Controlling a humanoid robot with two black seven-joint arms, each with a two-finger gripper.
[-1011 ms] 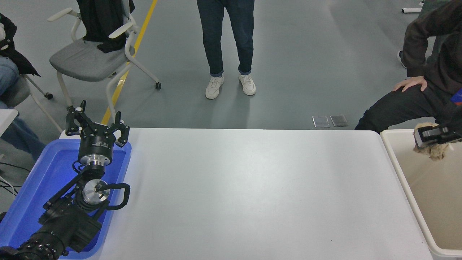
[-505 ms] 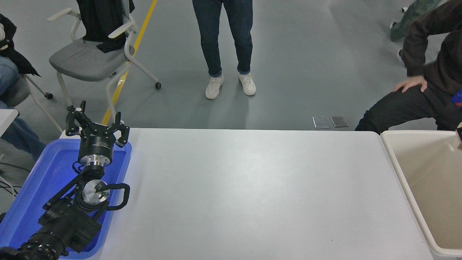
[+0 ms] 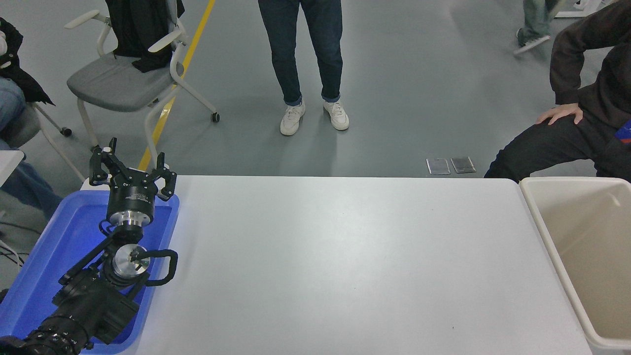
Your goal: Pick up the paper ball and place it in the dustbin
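The cream-beige dustbin stands off the table's right end, with only its left part in the picture; the inside that shows is bare. The paper ball is out of view. My right gripper is out of view too. My left arm is parked at the lower left, and its gripper stands open over the far end of the blue tray.
The white table fills the middle. A person stands beyond the far edge. Another person sits at the far right, hand on knee. A grey chair stands at the far left.
One second ago my right gripper held the paper ball over the dustbin at the right edge. It then moved out of the picture to the right, and the ball no longer shows.
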